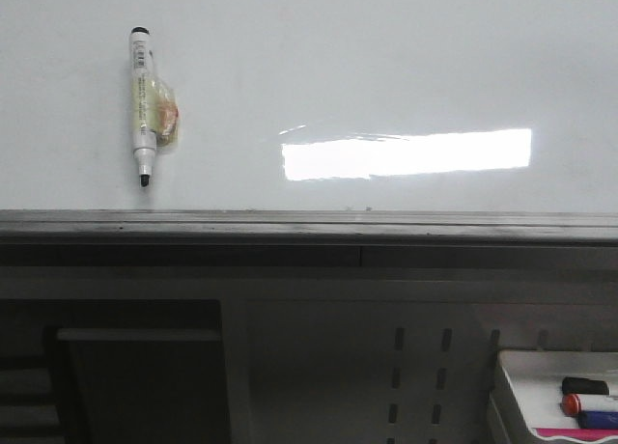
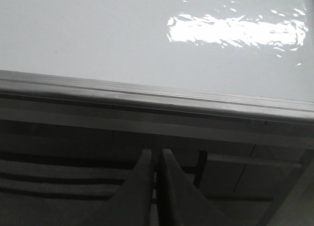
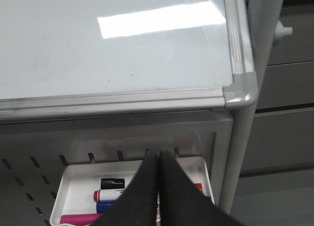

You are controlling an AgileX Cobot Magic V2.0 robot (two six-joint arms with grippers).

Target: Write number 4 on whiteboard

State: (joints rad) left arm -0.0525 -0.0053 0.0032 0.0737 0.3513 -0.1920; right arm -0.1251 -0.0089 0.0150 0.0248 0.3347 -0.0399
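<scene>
The whiteboard (image 1: 386, 68) fills the upper front view, glossy white with a bright rectangular reflection and a grey ledge (image 1: 309, 227) along its bottom. No number 4 shows on it. A white marker (image 1: 143, 106) with a black tip pointing down hangs on the board at the left, held by a yellowish clip. The board also shows in the left wrist view (image 2: 98, 34) and the right wrist view (image 3: 98, 54). My left gripper (image 2: 156, 152) is shut and empty below the ledge. My right gripper (image 3: 158, 153) is shut and empty above the marker tray. Neither gripper shows in the front view.
A small white tray (image 3: 78, 189) below the board's right corner holds a black cap, a red-capped marker (image 3: 110, 195), a blue one and a pink one; it shows at the front view's lower right (image 1: 512, 372). A white stand post (image 3: 245, 137) runs beside it.
</scene>
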